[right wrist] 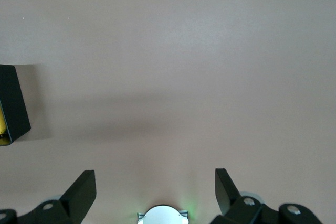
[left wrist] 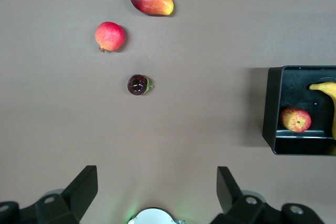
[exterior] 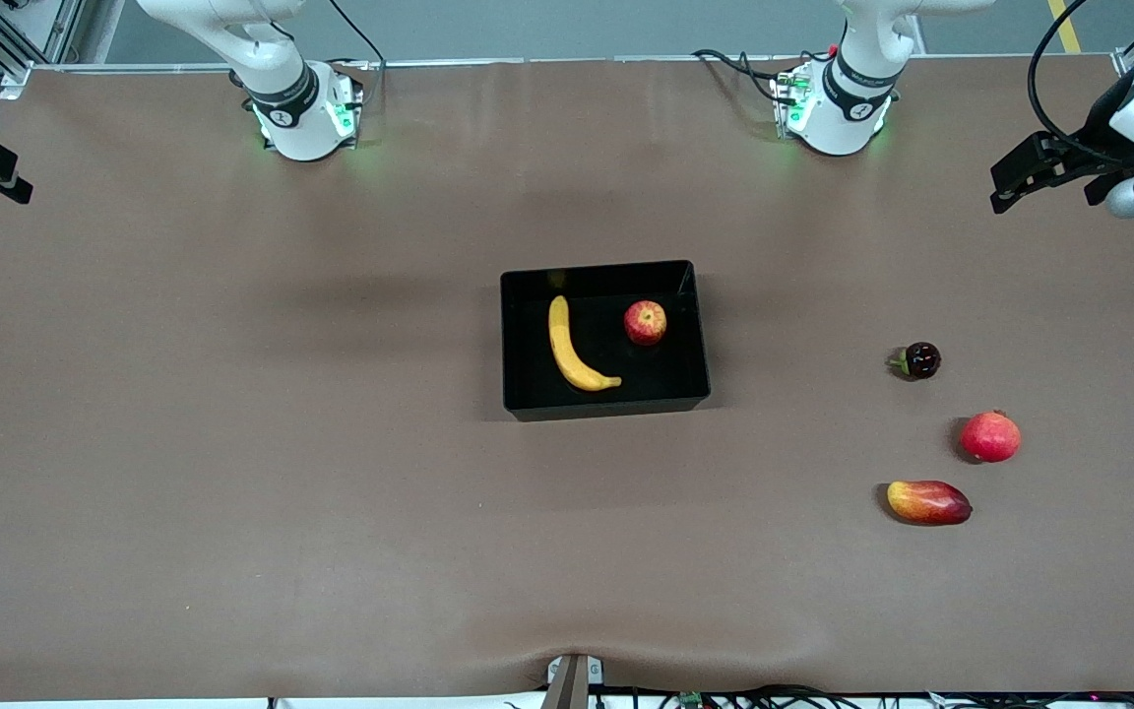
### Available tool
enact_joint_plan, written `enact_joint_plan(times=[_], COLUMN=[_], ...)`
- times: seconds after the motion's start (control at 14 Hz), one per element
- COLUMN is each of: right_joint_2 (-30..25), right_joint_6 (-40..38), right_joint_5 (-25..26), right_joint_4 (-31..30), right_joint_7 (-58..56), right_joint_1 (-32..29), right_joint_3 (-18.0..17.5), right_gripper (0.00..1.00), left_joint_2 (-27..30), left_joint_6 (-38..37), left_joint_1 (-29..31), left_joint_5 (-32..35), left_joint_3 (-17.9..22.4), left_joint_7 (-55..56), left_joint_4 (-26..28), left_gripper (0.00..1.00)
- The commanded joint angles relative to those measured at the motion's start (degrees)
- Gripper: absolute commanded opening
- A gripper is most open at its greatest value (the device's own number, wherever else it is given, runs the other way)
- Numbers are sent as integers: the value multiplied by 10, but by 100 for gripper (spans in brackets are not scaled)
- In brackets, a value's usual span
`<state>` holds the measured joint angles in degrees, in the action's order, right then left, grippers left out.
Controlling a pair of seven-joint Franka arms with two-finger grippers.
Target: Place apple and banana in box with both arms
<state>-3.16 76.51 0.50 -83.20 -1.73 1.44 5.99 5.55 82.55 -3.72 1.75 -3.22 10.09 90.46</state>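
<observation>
The black box (exterior: 606,270) sits in the middle of the table. Inside it lie the yellow banana (exterior: 568,354), toward the right arm's end, and the red-yellow apple (exterior: 645,322) beside it, toward the left arm's end. My left gripper (left wrist: 156,174) hangs open and empty high over the table in front of its own base. Its wrist view catches the box (left wrist: 273,103) with the apple (left wrist: 296,119) and the banana's tip (left wrist: 325,87). My right gripper (right wrist: 155,177) is likewise open and empty over bare table, and only a corner of the box (right wrist: 11,103) shows in its view.
Three loose fruits lie toward the left arm's end: a small dark round fruit (exterior: 919,360), a red round fruit with a crown tip (exterior: 990,437), and a red-yellow mango (exterior: 928,502) nearest the front camera. The arm bases (exterior: 306,118) (exterior: 838,113) stand along the table's edge.
</observation>
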Motion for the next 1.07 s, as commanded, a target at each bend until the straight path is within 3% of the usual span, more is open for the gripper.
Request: enact_joint_plan(times=[0.0,1.0], right_joint_2=[0,0], right_joint_6=[-5,-5], right_joint_5=[5,5], right_joint_4=[3,2], right_joint_7=[-7,-7], right_joint_1=[-11,-11], right_joint_3=[-7,-7], right_gripper=[100,100], left_joint_2=[3,-11], left_joint_6=[0,-20], left_joint_1=[-3,-3], left_joint_5=[8,8], left_joint_3=[1,1], left_joint_7=[-2,-1], left_joint_4=[-5,-34], left_gripper=[100,100])
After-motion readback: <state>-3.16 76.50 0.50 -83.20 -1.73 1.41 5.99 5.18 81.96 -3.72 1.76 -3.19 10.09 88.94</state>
